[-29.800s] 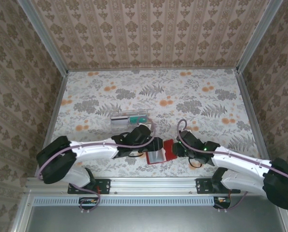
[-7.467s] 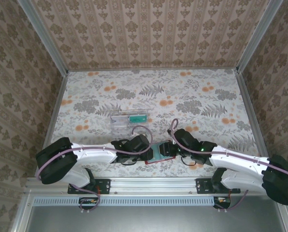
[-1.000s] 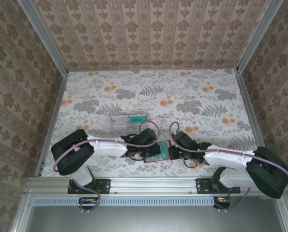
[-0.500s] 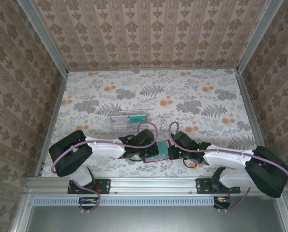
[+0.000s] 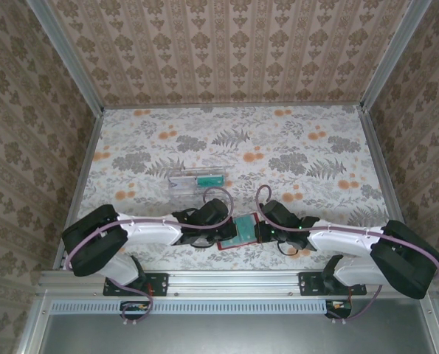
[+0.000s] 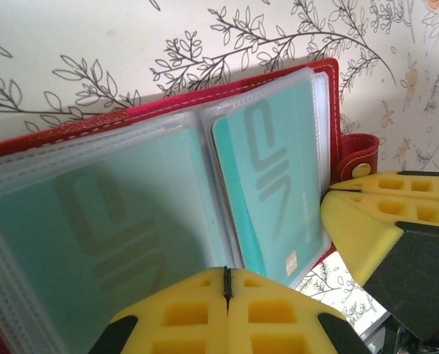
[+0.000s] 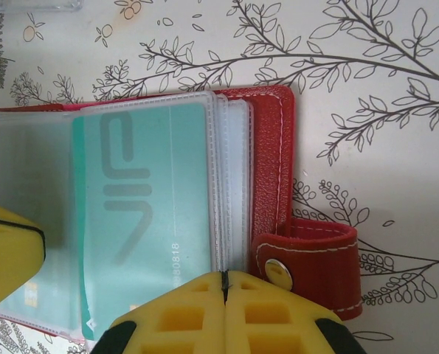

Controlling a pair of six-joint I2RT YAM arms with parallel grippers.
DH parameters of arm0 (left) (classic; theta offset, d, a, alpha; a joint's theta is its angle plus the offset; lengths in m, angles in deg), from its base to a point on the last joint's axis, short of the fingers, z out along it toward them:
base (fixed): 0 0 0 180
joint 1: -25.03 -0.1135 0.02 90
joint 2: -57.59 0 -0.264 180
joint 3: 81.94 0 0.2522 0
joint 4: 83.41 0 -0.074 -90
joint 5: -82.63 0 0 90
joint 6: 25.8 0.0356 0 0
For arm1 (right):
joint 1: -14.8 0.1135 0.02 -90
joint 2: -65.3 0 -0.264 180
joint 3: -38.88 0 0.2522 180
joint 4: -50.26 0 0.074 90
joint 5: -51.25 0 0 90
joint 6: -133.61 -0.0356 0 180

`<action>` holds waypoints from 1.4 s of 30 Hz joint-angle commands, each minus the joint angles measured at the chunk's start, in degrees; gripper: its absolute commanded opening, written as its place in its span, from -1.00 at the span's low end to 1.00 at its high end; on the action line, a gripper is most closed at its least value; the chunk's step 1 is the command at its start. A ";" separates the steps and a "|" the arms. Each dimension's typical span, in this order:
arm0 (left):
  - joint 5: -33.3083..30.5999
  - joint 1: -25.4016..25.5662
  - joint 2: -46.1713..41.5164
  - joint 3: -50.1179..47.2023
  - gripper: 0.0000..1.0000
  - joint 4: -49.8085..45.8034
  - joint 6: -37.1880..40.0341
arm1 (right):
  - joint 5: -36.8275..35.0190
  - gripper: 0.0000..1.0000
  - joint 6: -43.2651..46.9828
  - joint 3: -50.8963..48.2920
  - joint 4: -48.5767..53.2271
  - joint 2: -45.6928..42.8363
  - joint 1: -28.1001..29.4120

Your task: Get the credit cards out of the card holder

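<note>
The red card holder (image 5: 237, 231) lies open near the table's front edge, between my two grippers. Its clear sleeves hold teal credit cards (image 6: 278, 177) (image 7: 142, 214); a pale orange card is out of view. My left gripper (image 6: 227, 276) (image 5: 223, 232) is shut, and a sleeve page runs edge-on into its closed tips. My right gripper (image 7: 224, 279) (image 5: 259, 231) is shut at the sleeve stack's edge, beside the red snap strap (image 7: 308, 265). The holder's red border (image 6: 94, 125) (image 7: 274, 162) frames the sleeves.
A clear plastic tray (image 5: 192, 181) with a green card (image 5: 210, 178) in it stands behind the left arm. The floral tablecloth (image 5: 293, 147) stretches open toward the back wall. Metal rails edge the table on both sides.
The left arm's elbow has swung lower and to the left. The holder stays between both shut grippers, shifted slightly left.
</note>
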 commanded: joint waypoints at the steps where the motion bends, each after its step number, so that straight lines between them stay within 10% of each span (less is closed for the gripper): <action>1: -1.01 -0.28 -0.38 -1.14 -0.90 -0.01 -0.19 | 2.47 -0.94 0.25 -0.18 1.15 1.35 0.70; 42: -2.97 -2.73 -5.84 -5.81 -0.84 -4.82 0.44 | 1.75 -0.77 3.75 6.92 4.48 4.89 2.41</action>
